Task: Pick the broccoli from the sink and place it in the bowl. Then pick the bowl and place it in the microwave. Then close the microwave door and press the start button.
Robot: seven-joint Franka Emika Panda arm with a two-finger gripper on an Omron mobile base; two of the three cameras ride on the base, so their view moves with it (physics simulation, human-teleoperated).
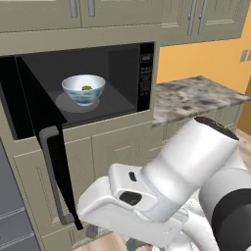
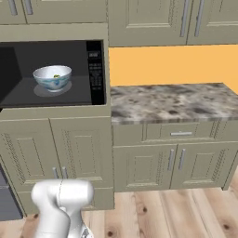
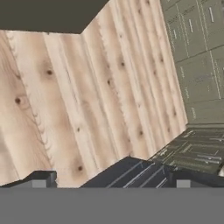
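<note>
The white bowl (image 1: 83,90) with its blue-green pattern sits on the grey turntable inside the black microwave (image 1: 122,63). In it lies the small yellow-green broccoli (image 1: 87,88). The right base view shows the same bowl (image 2: 52,78), broccoli (image 2: 56,76) and microwave (image 2: 46,95). The microwave door (image 1: 34,103) stands swung open to the left, its grey bar handle (image 1: 53,171) facing me. The control panel (image 1: 145,73) is on the cavity's right. My gripper (image 3: 116,181) hangs low, open and empty, pointing down at the wooden floor. The sink is out of view.
A marbled counter (image 2: 172,102) runs to the right of the microwave, with beige cabinet doors (image 2: 144,162) below it and more above. Wooden floor (image 3: 87,109) lies under the hand, and cabinet fronts (image 3: 197,65) stand beside it.
</note>
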